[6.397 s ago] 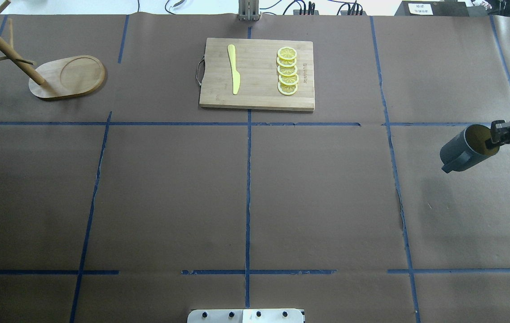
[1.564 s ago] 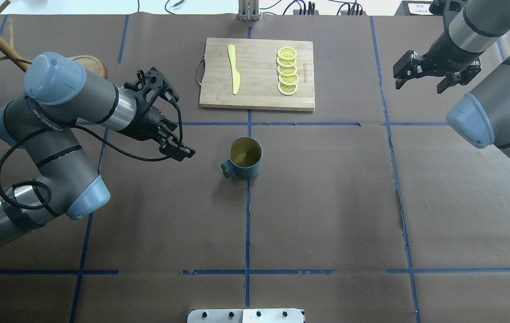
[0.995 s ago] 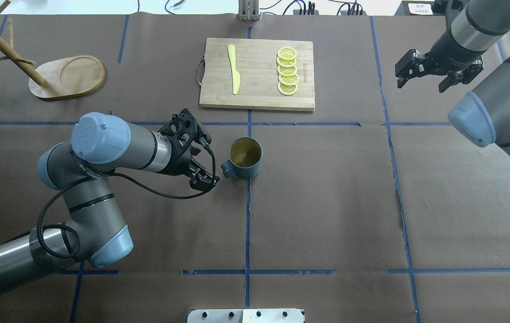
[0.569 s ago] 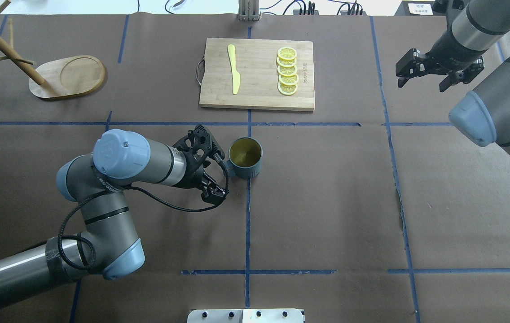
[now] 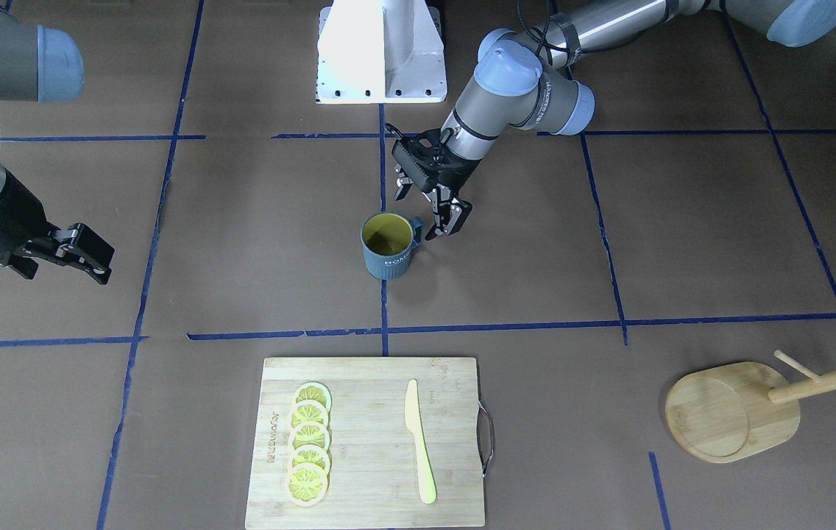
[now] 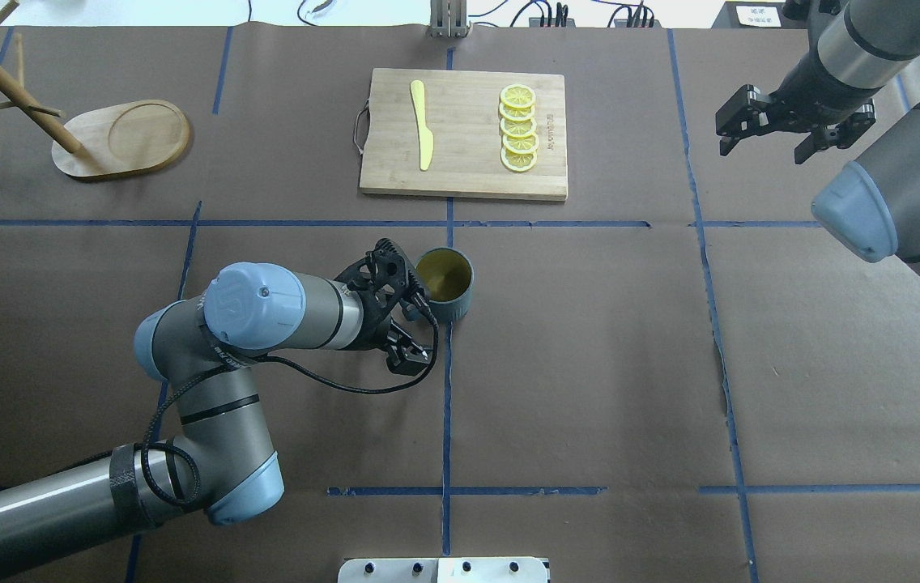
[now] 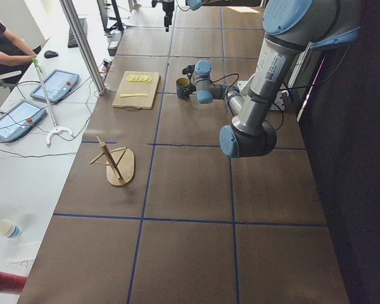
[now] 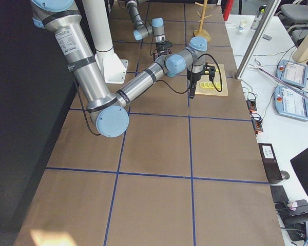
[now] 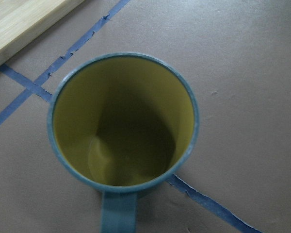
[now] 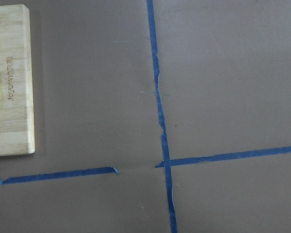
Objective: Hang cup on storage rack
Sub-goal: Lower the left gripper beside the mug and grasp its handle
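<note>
cup [image 5: 387, 254] upright | left tool [image 5: 422, 213] jaws apart, by handle

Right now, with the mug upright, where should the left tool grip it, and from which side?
Probably the handle, from its own side, one finger on each side of it. The cup stands upright, mouth open, its handle facing the open left tool.

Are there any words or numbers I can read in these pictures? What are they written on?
"HOME": white letters on the side of the cup.
A brand word on the cutting board: too blurred to read.
Lettering on the left arm: too small to read.
A white label on a black box beyond the table: too small to read.
</note>
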Controlling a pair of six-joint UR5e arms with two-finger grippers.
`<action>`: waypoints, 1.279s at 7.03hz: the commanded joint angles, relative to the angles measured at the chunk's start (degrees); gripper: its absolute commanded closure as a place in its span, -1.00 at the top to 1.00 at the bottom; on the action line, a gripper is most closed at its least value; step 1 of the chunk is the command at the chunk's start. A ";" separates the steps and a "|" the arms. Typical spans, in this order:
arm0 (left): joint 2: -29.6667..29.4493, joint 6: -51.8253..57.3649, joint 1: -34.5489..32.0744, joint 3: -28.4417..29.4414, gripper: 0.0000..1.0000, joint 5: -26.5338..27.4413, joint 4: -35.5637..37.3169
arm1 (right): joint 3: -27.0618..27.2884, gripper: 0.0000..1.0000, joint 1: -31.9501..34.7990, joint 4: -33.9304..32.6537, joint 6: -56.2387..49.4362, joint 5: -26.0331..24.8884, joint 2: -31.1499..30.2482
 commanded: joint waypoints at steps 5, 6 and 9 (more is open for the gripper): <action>-0.03 -0.82 -0.96 7.88 0.84 0.13 -13.09 | 0.34 1.00 0.15 0.00 0.01 0.12 0.05; 0.05 -2.13 -0.96 7.79 0.83 0.05 -14.14 | 0.43 1.00 0.15 0.00 0.10 0.12 0.05; 0.05 -2.75 -1.14 7.79 0.80 0.05 -15.64 | 0.60 1.00 0.15 -0.09 0.45 0.29 0.05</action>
